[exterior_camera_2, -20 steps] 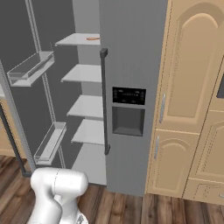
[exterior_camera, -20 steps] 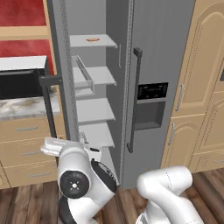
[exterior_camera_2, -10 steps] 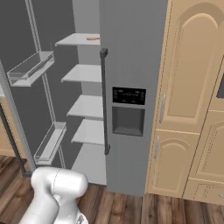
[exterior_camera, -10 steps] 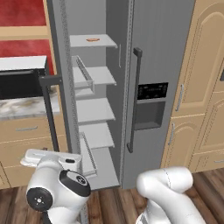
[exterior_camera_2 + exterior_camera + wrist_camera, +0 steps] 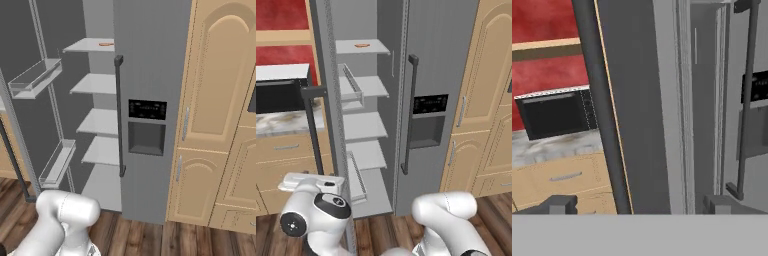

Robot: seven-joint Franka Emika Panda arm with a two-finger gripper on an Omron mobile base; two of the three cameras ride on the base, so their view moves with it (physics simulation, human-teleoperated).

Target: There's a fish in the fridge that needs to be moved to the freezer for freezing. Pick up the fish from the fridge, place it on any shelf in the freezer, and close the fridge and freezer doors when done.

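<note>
The fish (image 5: pixel 361 45) is a small orange shape lying on the top shelf of the open left compartment, and it also appears as the fish (image 5: pixel 106 44) in the right base view. My gripper (image 5: pixel 640 205) is open, its fingertips (image 5: pixel 559 204) set wide apart on either side of the open door's edge (image 5: pixel 607 110). The gripper sits low, far below the fish. The right door (image 5: pixel 441 75) with the dispenser panel is shut.
The open left door (image 5: pixel 30 115) carries two bins (image 5: pixel 35 77) on its inside and a dark handle (image 5: pixel 313 125) outside. Left of it stand a microwave (image 5: pixel 557 112) on a counter and wooden drawers (image 5: pixel 562 177). Tall cabinets (image 5: pixel 220 100) flank the right side.
My arm has swung left and down past the open door's edge. The doors, the shelves and the fish have not moved.
</note>
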